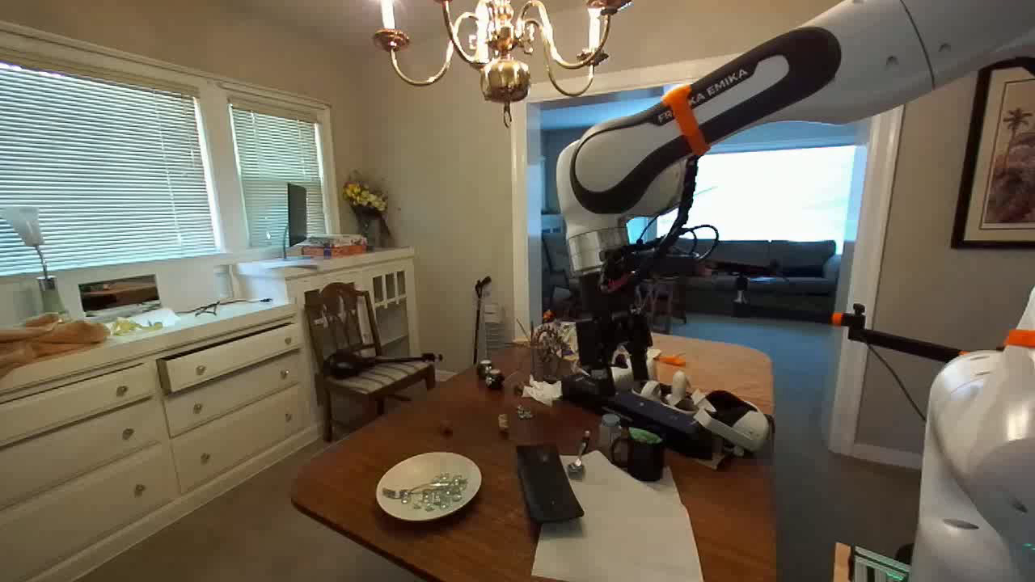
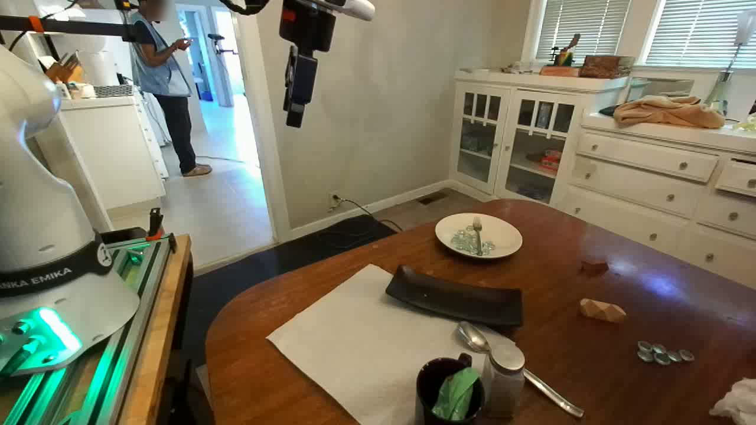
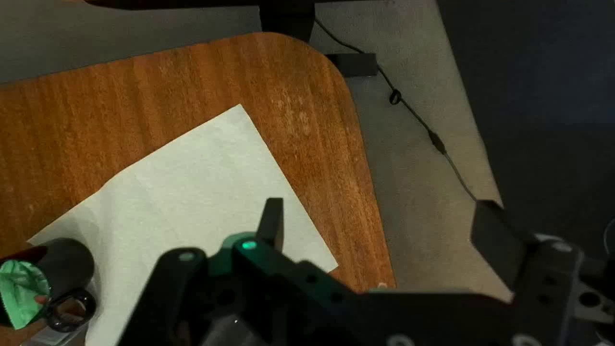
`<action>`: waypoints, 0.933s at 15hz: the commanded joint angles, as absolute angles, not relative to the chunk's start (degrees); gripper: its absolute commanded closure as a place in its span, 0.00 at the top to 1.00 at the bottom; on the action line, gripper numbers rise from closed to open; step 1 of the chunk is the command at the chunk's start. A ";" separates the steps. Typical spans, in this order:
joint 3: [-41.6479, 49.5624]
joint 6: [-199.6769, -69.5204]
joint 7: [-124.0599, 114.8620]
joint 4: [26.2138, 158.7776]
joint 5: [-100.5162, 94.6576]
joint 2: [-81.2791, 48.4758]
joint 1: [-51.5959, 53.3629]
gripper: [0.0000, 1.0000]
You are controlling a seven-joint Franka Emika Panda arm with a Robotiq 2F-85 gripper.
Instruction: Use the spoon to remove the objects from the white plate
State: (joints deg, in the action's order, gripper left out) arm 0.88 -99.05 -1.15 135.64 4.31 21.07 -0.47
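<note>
The white plate (image 1: 404, 467) lies on the table and also shows in an exterior view (image 2: 508, 233). Several small, clear greenish glass-like bits (image 1: 445, 495) lie on it, with a fork (image 2: 478, 231) among them. The spoon (image 2: 472, 337) lies beside the jar and mug, its bowl over the paper and its handle on the bare table. It also shows in an exterior view (image 1: 576, 466). My gripper (image 1: 621, 380) is high above the table, apart from spoon and plate. The wrist view shows its fingers (image 3: 382, 226) wide apart with nothing between them. Plate and spoon are out of the wrist view.
A black tray (image 2: 455, 299) lies between plate and spoon, by the white paper (image 2: 336, 339). A black mug (image 1: 645, 462) with green stuff and a jar (image 2: 505, 381) stand by the spoon. Loose beads (image 2: 661, 353) and a wooden piece (image 2: 602, 310) lie on the table. A headset (image 1: 736, 420) lies farther back.
</note>
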 commanded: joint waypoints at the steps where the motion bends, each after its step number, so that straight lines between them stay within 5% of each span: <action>1: 0.80 -98.97 -1.12 135.57 4.33 21.05 -0.57 1.00; 14: 6.84 -125.88 -21.78 127.64 -1.33 0.56 -11.54 1.00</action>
State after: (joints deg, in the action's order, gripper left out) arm 5.36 -121.26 -16.23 132.77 1.25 9.61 -9.65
